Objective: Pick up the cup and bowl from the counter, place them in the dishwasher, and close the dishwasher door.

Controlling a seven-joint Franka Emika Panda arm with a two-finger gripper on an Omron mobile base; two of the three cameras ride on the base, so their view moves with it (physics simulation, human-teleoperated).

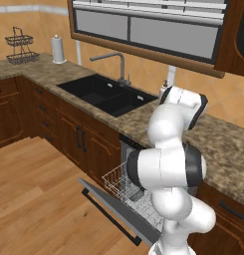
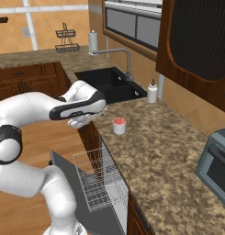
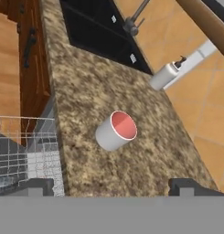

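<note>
The cup (image 3: 116, 131), white with a red-pink inside, stands upright on the speckled counter (image 3: 86, 91), near its front edge. In the right base view the cup (image 2: 119, 125) is just right of my gripper (image 2: 80, 122), which hovers over the counter edge above the dishwasher. My gripper (image 3: 115, 187) is open; its fingertips (image 3: 40, 186) stand wide apart, short of the cup, with nothing between them. The dishwasher door (image 2: 72, 181) hangs down open, and the white wire rack (image 2: 98, 183) is pulled out over it. The bowl is out of view.
A white soap bottle (image 2: 152, 92) stands by the black sink (image 2: 109, 82) and its faucet (image 2: 125, 57). A grey toaster oven (image 2: 215, 163) sits at the right of the counter (image 2: 155, 151). A paper towel roll (image 1: 58, 49) and a wire basket (image 1: 21, 46) stand far left.
</note>
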